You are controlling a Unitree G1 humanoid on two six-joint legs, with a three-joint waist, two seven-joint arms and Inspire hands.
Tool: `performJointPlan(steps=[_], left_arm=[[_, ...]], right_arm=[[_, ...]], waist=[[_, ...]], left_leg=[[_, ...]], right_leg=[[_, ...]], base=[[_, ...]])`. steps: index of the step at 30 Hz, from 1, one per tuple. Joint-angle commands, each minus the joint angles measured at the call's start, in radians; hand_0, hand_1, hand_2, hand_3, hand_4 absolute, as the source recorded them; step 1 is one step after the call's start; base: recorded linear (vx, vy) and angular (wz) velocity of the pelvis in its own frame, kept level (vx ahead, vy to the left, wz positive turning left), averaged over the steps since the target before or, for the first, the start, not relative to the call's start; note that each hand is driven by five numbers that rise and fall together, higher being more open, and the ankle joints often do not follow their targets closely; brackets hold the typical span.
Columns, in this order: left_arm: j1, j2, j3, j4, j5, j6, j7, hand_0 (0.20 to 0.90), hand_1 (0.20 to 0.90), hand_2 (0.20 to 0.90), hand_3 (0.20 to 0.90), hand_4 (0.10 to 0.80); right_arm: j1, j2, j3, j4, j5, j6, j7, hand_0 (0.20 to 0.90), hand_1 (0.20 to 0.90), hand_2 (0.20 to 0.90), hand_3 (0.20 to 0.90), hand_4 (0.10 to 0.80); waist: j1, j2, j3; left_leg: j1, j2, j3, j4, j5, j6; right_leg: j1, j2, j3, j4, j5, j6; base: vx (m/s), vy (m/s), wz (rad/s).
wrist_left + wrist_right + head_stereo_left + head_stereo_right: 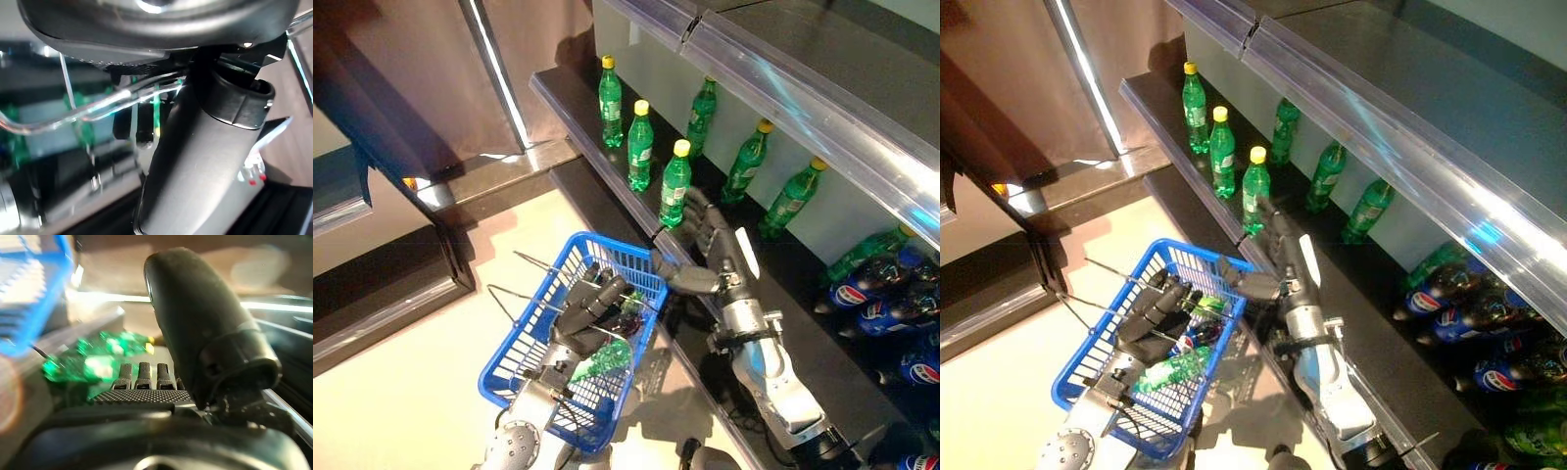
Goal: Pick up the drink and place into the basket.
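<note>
Already, from the left eye view, you have some drinks lying in the blue basket [651, 274]: a green bottle [602, 360] near its bottom and a dark one beside it. Your left hand [592, 304] is curled round the basket's wire handles [524, 284] and carries it beside the shelf [570, 98]. Your right hand [710, 240] draws back with relaxed, spread fingers past the nearest green bottle with a yellow cap [674, 182], which stands upright at the shelf's front edge; the fingertips look just beside its base, and I cannot tell if they touch. In the right eye view you see the same: that bottle [1255, 189] stands ungrasped, with two more like it in the front row behind it and dark cola bottles [1449, 294] farther along. From the left wrist view the thumb presses against the wire handles [98, 105], so that grip holds. From the right wrist view the fingers [144, 374] lie straight with a green bottle [93, 360] past them, nothing held. So, by my judgement, the drinks picked already lie in the basket, and your empty right hand is drawing away from the bottle left standing.
</note>
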Motion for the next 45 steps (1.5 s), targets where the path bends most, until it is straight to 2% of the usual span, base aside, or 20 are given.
performJointPlan(steps=[1,6,18,26,29,36,45], left_arm=[[-0.111,-0.089,0.084,-0.267,0.108,-0.175,-0.167,0.3,0.3,0.3,0.2,0.1],[-0.095,-0.09,0.119,-0.151,0.161,-0.24,-0.111,0.3,0.3,0.3,0.2,0.1],[-0.061,-0.123,0.211,0.073,0.211,-0.327,-0.134,0.3,0.3,0.3,0.2,0.1],[-0.037,-0.141,0.258,0.282,0.316,-0.386,-0.126,0.3,0.3,0.3,0.2,0.1],[-0.025,-0.141,0.254,0.358,0.367,-0.418,-0.122,0.3,0.3,0.3,0.2,0.1],[-0.012,-0.152,0.253,0.477,0.364,-0.441,-0.136,0.3,0.3,0.3,0.2,0.1],[-0.023,-0.154,0.232,0.534,0.361,-0.462,-0.151,0.3,0.3,0.3,0.2,0.1]], right_arm=[[0.018,-0.016,-0.016,-0.055,-0.063,-0.146,-0.043,0.9,0.9,0.9,0.9,0.8],[0.048,-0.015,-0.052,-0.04,-0.064,-0.158,-0.034,0.9,0.9,0.9,0.9,0.8],[0.175,-0.014,-0.112,0.067,-0.034,-0.147,0.099,0.9,0.9,0.9,0.9,0.8],[0.254,0.013,-0.125,0.197,0.099,-0.152,0.197,0.9,0.9,0.9,0.9,0.8],[0.276,0.03,-0.111,0.248,0.134,-0.173,0.229,0.9,0.9,0.9,0.9,0.8],[0.291,0.065,-0.09,0.364,0.169,-0.2,0.259,0.9,0.9,0.9,0.9,0.8],[0.301,0.082,-0.072,0.453,0.21,-0.181,0.244,0.9,0.9,0.9,0.9,0.8]], waist=[[0.0,0.029,-0.255],[-0.022,0.027,-0.272],[-0.066,0.01,-0.295],[-0.086,0.005,-0.301],[-0.088,0.006,-0.302],[-0.086,0.004,-0.299],[-0.086,0.002,-0.293]], left_leg=[[0.031,0.002,-0.004,0.05,-0.101,-0.029],[0.029,0.014,0.025,0.034,-0.089,-0.033],[0.01,0.031,0.062,0.014,-0.067,-0.035],[0.01,0.038,0.074,-0.004,-0.059,-0.04],[0.009,0.04,0.075,-0.012,-0.057,-0.044],[0.002,0.045,0.081,-0.016,-0.056,-0.047],[0.001,0.045,0.075,-0.016,-0.062,-0.048]], right_leg=[[-0.093,-0.037,0.054,-0.084,0.208,0.052],[-0.099,-0.031,0.065,-0.097,0.214,0.046],[-0.122,-0.018,0.088,-0.112,0.23,0.039],[-0.123,-0.015,0.089,-0.127,0.236,0.035],[-0.122,-0.016,0.082,-0.138,0.24,0.035],[-0.126,-0.02,0.065,-0.142,0.239,0.035],[-0.128,-0.02,0.057,-0.138,0.235,0.035]], base=[[-0.05,-0.005,-0.04],[-0.092,-0.014,-0.1],[-0.1,-0.027,-0.09],[-0.045,-0.018,-0.06],[-0.029,-0.004,-0.03],[-0.003,0.0,0.0],[0.0,0.0,0.0]])
